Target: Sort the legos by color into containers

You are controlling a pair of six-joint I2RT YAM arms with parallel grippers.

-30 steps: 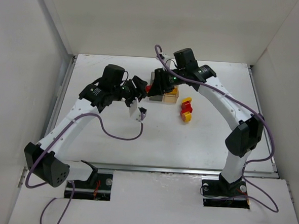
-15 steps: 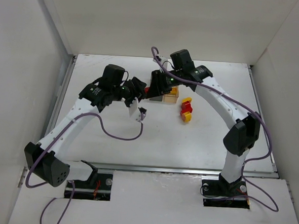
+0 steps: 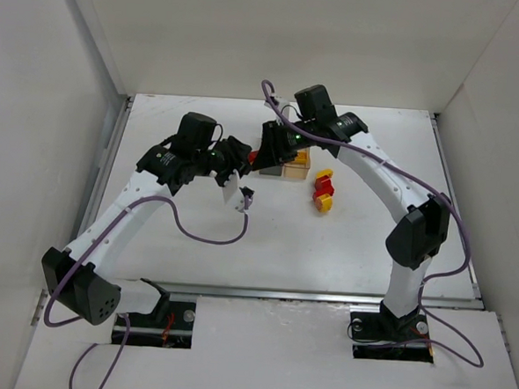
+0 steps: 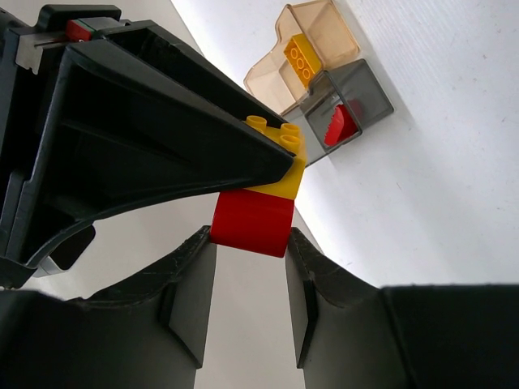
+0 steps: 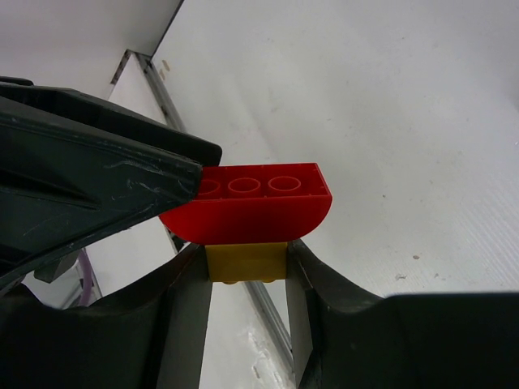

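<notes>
Now that my L gripper [image 4: 250,237] has just closed on the red brick [image 5: 259,203], w/ the R gripper [image 5: 246,258] clamped on the yellow brick [image 4: 284,158] stuck to it, mid-air just beside the bins [image 4: 361,81], I reckon I can pull them apart.

Two long robot arms are seen, the left arm [image 3: 117,217] and the right arm [image 3: 384,180]. Each is made of smooth white tubes joined by chunky black joints. A thin purple cable [image 3: 213,241] is looped along each arm. A black gripper is fitted at each end, the left gripper [image 4: 250,267] and the right gripper [image 5: 247,275], with thick dull fingers [image 4: 190,304].
</notes>
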